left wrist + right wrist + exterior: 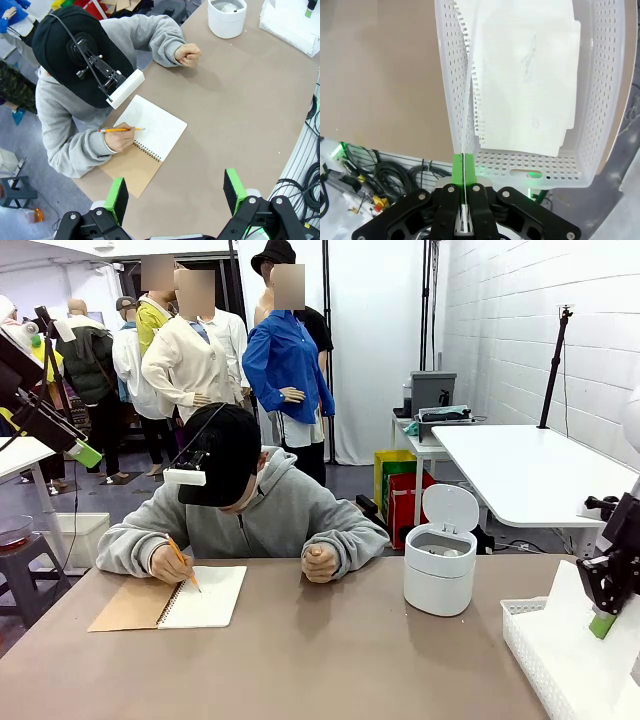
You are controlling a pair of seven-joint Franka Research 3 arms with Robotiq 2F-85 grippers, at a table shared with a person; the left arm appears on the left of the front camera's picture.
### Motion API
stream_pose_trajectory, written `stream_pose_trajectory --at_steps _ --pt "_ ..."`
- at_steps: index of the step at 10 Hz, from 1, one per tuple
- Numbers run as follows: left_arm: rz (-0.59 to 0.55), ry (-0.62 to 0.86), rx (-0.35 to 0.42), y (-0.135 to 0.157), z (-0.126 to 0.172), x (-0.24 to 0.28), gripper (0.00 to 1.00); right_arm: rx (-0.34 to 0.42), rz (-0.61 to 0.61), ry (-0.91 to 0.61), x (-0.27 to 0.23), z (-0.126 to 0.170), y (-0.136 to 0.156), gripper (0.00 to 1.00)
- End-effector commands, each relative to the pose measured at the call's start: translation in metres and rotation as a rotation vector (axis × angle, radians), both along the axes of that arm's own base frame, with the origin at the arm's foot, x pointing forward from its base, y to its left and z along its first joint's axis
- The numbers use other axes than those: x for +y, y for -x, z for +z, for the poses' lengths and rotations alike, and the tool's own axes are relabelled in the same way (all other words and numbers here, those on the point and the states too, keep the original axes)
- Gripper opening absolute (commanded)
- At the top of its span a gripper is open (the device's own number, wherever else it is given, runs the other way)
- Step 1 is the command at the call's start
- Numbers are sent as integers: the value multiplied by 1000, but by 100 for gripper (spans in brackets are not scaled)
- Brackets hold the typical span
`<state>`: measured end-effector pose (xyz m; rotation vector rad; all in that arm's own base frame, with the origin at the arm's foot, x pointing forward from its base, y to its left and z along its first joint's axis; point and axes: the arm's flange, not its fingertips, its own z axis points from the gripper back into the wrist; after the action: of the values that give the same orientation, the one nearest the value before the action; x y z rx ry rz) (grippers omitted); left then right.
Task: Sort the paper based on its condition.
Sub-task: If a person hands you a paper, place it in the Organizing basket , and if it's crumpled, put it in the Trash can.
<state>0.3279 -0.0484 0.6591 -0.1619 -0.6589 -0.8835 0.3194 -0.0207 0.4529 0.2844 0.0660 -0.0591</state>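
Note:
My right gripper (pixel 463 162) is shut on the edge of a white paper sheet (pixel 468 95). That sheet is seen edge-on and rises above the near wall of the white lattice basket (pixel 600 110). More paper (pixel 530 75) lies flat inside the basket, with faint pencil marks on it. In the front view the right gripper (pixel 601 625) hangs over the basket (pixel 520 635) at the table's right, with the held paper (pixel 575 655) spread below it. My left gripper (pixel 175 195) is open and empty, high above the table.
Across the table a person writes with a pencil (pixel 183 562) in a spiral notebook (pixel 205 595); the other hand (pixel 320 562) rests as a fist. A white bin (pixel 440 570) stands with its lid up, left of the basket. Bare tabletop (pixel 330 660) lies in the middle.

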Motion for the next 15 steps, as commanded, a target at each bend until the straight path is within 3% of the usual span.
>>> stream_pose_trajectory --at_steps 1,8,11,12,15 --pt "2 -1 0 0 0 0 100 -31 28 -68 -3 -48 21 0" --pt "2 -1 0 0 0 0 100 38 43 -83 7 -100 22 0" --pt "2 -1 0 0 0 0 100 69 38 -48 6 -104 24 0" --pt "2 -1 0 0 0 0 100 71 37 -38 4 -102 24 12" --pt "2 -1 0 0 0 0 100 100 12 18 -7 -98 33 68"
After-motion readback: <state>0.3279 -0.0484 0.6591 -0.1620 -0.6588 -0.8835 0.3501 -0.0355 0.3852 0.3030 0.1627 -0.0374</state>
